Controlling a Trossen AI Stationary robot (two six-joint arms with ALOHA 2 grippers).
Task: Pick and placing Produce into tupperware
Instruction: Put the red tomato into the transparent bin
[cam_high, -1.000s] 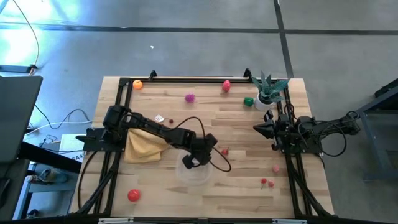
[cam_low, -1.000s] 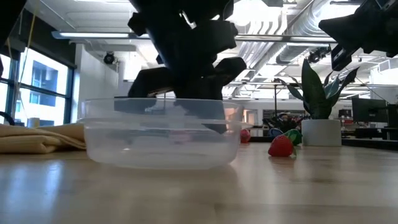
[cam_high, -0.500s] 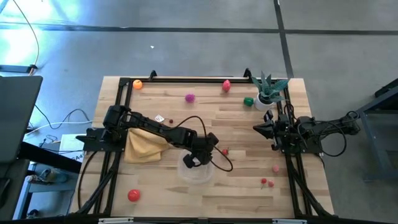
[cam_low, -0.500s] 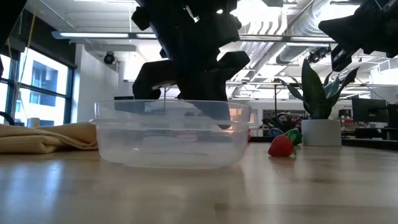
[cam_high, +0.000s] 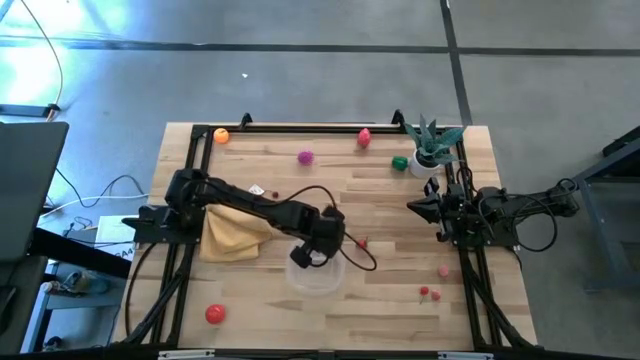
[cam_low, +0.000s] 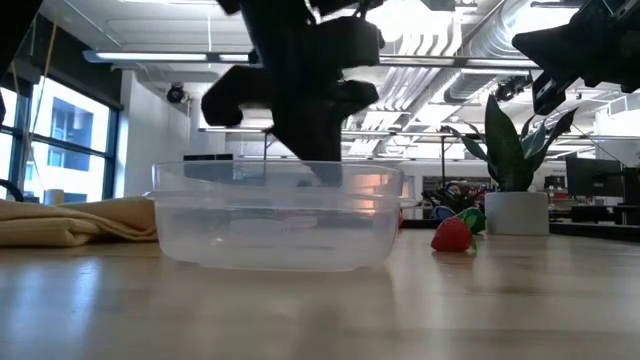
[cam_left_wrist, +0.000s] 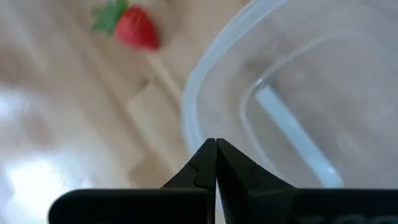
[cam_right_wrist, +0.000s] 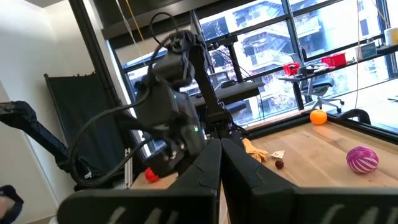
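The tupperware (cam_high: 320, 274) is a clear shallow container standing on its base near the table's middle, also in the low view (cam_low: 275, 225) and the left wrist view (cam_left_wrist: 298, 93); I see no produce in it. My left gripper (cam_high: 312, 252) is shut, its tips at the container's far rim, right of its middle. A toy strawberry (cam_high: 362, 242) lies just right of the container. Other produce lies scattered: an orange (cam_high: 221, 136), a magenta piece (cam_high: 305, 156), a red piece (cam_high: 364, 137), a green piece (cam_high: 400, 163), a red ball (cam_high: 214, 313). My right gripper (cam_right_wrist: 219, 148) waits shut by the right edge. My left gripper comes at the tupperware from above, its shut fingertips dipping just below rim level by the far rim, right of its middle. Nothing shows between the fingers. I cannot tell whether they touch the wall or the rim.
A mustard-yellow cloth (cam_high: 235, 235) lies left of the container under my left arm. A spiky potted plant (cam_high: 432, 145) stands at the far right corner. A pink piece (cam_high: 443, 270) and cherries (cam_high: 428, 293) lie near the right edge. Black rails run along the left and right sides.
The tupperware has slid a little toward the table's right edge, with my left gripper moving that way at its rim; it then stopped. Since then the left gripper has risen slightly and turned while the container stayed put.
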